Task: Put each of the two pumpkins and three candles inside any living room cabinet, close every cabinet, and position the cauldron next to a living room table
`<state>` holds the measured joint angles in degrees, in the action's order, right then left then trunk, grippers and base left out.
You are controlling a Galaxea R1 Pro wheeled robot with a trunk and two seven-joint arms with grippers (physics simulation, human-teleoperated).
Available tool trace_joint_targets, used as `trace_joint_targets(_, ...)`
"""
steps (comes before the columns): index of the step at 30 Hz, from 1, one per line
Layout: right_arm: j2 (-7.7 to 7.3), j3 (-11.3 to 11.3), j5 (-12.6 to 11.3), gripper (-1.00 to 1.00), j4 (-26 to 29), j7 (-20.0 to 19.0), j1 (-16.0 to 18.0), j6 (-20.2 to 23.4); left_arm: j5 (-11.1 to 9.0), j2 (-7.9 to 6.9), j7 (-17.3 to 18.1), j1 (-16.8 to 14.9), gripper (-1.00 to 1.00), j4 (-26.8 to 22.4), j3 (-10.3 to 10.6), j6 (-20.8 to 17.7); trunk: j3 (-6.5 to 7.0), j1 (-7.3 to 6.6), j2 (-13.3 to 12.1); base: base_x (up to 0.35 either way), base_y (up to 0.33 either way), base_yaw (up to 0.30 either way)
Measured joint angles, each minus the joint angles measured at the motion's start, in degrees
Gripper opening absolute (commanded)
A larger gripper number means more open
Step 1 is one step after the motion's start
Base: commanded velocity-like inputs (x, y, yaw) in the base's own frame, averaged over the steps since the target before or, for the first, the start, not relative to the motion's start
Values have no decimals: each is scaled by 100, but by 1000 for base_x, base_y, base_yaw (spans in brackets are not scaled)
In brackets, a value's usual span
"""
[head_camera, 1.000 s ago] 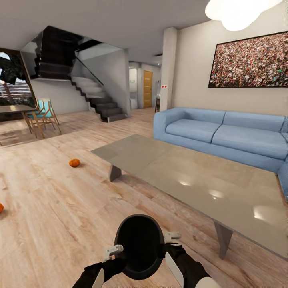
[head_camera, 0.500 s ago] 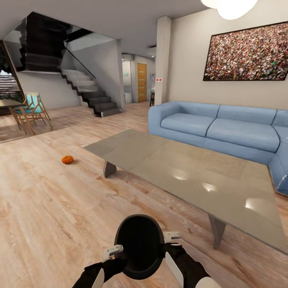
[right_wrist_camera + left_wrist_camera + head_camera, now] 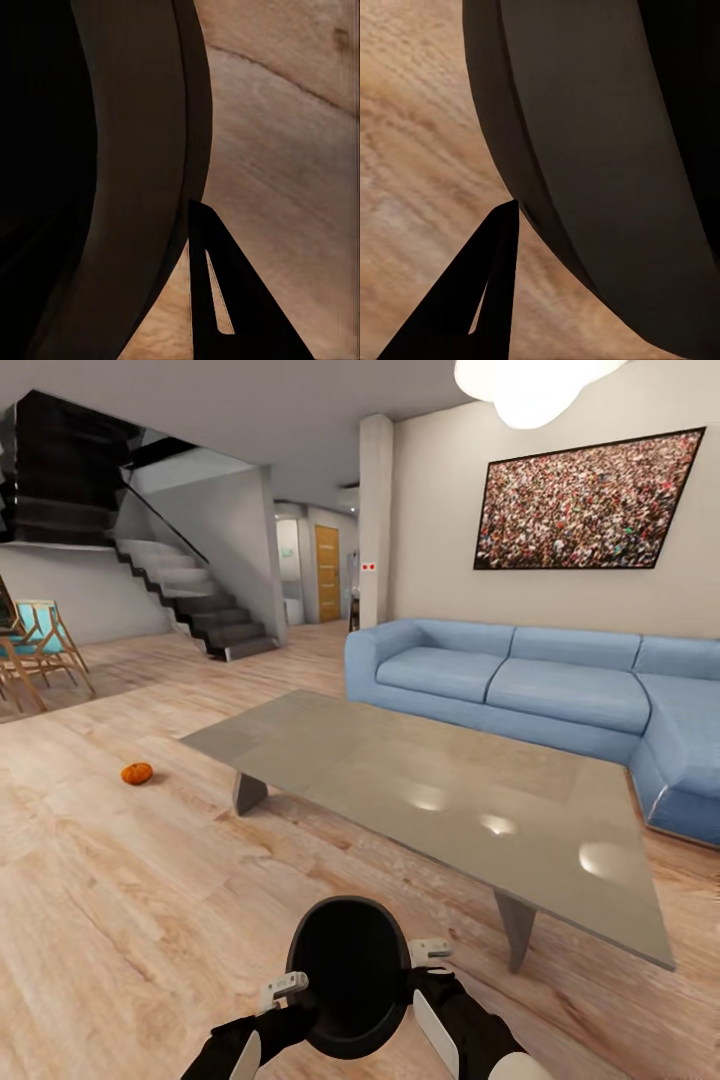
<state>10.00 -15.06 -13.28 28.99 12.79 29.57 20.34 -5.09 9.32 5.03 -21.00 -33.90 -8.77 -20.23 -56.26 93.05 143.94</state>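
Note:
I hold the black cauldron (image 3: 350, 975) low in front of my body, its open mouth facing the head camera. My left gripper (image 3: 303, 1005) and right gripper (image 3: 418, 982) are shut on opposite sides of its rim. The left wrist view has the cauldron's wall (image 3: 607, 150) over plank floor beside one dark finger (image 3: 484, 300). The right wrist view has the cauldron (image 3: 127, 172) and one finger (image 3: 217, 300) outside its rim. The long grey table (image 3: 420, 790) stands just ahead and to the right. One orange pumpkin (image 3: 137, 773) lies on the floor left of the table's far end.
A blue corner sofa (image 3: 520, 690) runs behind the table and wraps round at the right. Wooden chairs (image 3: 35, 655) stand at the far left, dark stairs (image 3: 190, 600) behind them. Light plank floor (image 3: 150, 900) spreads to my left.
The whole picture has slid left, so the camera has turned right. A second pumpkin at the left edge has left the view. Cauldron and grippers keep their place in the picture.

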Motion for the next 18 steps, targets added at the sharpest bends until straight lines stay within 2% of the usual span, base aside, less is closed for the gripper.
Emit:
trace_joint_targets(12,0,0,0,-100,0,0,0,0,0,0,0,0,-100,0,0,0,82,0,0,0,0,-182)
trace_joint_targets(18,0,1,1,-100,0,-1,-1,7,4,0,2,1,-100,3,-4,0,-12,16,7,0,0,-167)
